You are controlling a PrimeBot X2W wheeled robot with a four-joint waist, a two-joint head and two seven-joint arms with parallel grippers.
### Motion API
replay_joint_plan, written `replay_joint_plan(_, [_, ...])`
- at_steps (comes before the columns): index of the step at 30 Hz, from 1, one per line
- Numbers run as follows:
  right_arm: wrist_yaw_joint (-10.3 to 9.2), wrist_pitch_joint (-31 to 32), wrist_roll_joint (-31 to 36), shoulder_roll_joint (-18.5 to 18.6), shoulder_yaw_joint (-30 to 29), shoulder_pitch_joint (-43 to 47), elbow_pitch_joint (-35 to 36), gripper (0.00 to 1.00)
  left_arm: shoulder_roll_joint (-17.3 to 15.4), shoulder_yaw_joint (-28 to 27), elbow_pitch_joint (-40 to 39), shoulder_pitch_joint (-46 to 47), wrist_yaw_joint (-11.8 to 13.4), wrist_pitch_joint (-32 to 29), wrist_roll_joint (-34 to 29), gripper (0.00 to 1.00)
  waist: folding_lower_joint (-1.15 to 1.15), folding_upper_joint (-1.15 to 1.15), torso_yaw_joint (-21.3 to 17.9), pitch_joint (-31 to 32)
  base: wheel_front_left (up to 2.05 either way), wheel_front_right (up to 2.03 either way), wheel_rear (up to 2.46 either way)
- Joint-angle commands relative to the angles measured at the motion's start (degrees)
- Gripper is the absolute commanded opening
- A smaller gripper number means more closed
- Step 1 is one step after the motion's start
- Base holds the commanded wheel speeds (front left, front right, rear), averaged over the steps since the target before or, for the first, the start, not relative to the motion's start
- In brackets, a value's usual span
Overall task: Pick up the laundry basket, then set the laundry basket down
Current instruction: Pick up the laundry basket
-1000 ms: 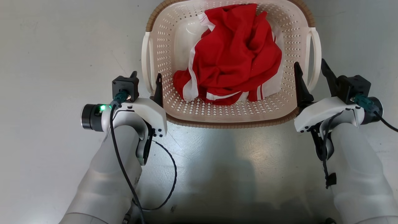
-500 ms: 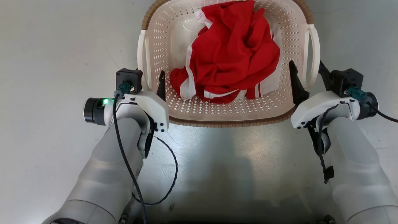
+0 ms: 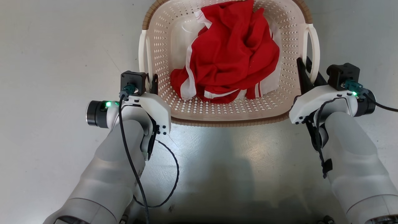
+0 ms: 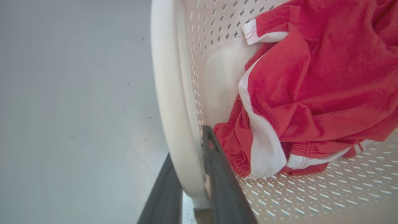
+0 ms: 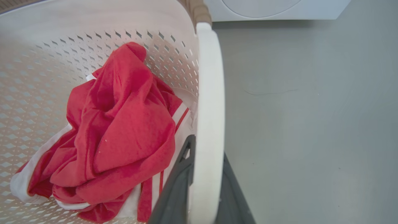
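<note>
Flanking the laundry basket [image 3: 161, 46], which stands on the floor [image 3: 62, 46] directly ahead between the arms, the left hand [image 3: 150, 81] is clamped on its left handle [image 3: 142, 53] and the right hand [image 3: 304, 67] on its right handle [image 3: 315, 46], equally near, favouring a level, straight-up lift.

The far end of the laundry basket [image 3: 224, 122] is cut off by the head view's top edge, and a red garment [image 3: 230, 56] hides much of its bottom. The outer finger of the left pincer [image 3: 148, 80] is hidden behind a black camera block [image 3: 133, 82]. In the right wrist view, a white appliance [image 5: 279, 9] is cropped by the top edge.
</note>
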State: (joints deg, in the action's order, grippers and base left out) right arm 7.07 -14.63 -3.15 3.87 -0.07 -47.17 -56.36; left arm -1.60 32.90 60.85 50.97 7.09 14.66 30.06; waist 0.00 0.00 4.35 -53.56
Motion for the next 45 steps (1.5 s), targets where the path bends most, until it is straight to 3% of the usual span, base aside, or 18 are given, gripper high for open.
replay_joint_plan(1, [0.42,-0.4,0.0,-1.0,1.3,1.6,-0.3,0.0,-1.3,0.0,-0.3,-0.6,0.6,0.3,0.7,0.0,0.0,0.0,0.0,0.3,0.0,0.0,0.0])
replay_joint_plan(21, [0.42,-0.4,-2.0,-1.0,2.5,3.2,-9.8,0.0,-1.3,5.5,1.5,-6.1,1.7,0.3,8.2,0.0,0.0,0.0,-0.7,11.1,0.0,0.0,0.0])
replay_joint_plan(32, [0.42,1.2,-8.8,-1.0,10.7,9.0,-15.9,0.0,-1.3,10.8,5.3,-13.3,1.1,0.2,14.4,0.0,0.0,0.0,-1.2,23.2,0.0,0.0,0.0])
replay_joint_plan(45, [0.42,8.2,-21.5,-1.0,22.9,20.5,-15.3,0.0,-1.3,16.2,8.2,-23.6,0.6,-4.4,19.7,0.0,0.0,0.0,-2.1,38.6,0.0,0.0,0.0])
